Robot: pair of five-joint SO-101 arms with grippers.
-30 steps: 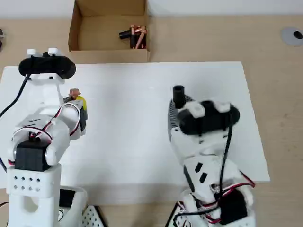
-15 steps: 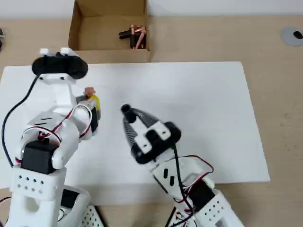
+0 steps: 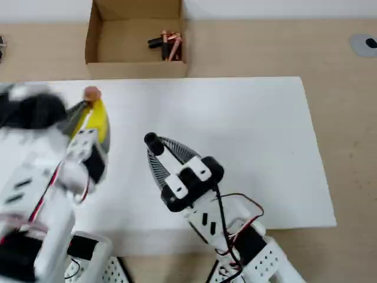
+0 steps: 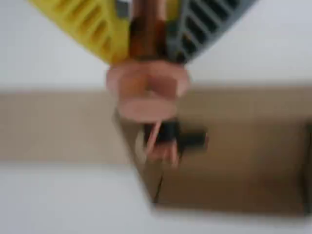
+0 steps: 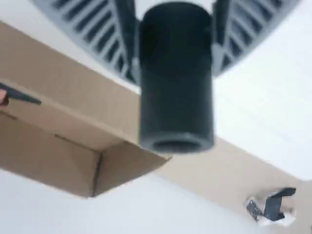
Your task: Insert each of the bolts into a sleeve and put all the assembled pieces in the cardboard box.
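Note:
My left gripper [image 3: 89, 109], with one yellow and one grey finger, is shut on a copper bolt [image 3: 91, 93] whose head points toward the cardboard box [image 3: 94, 35]. In the left wrist view the bolt [image 4: 147, 87] sticks out between the fingers, with the box [image 4: 234, 161] beyond it. My right gripper [image 3: 156, 148] stands near the middle of the white mat [image 3: 235, 130] and is shut on a black sleeve [image 3: 152, 141]; the right wrist view shows the sleeve [image 5: 176, 78] with its open end facing outward. Assembled pieces [image 3: 166, 45] lie inside the box.
The white mat lies on the wooden table [image 3: 330, 53]. The box stands just past the mat's far edge, at the left. A round grey fitting [image 3: 363, 44] sits in the table's far right corner. The mat's right half has free room.
My right gripper swung left from the mat's right half to its middle, carrying the sleeve. My left arm shifted, and the bolt now sits higher and closer to the box.

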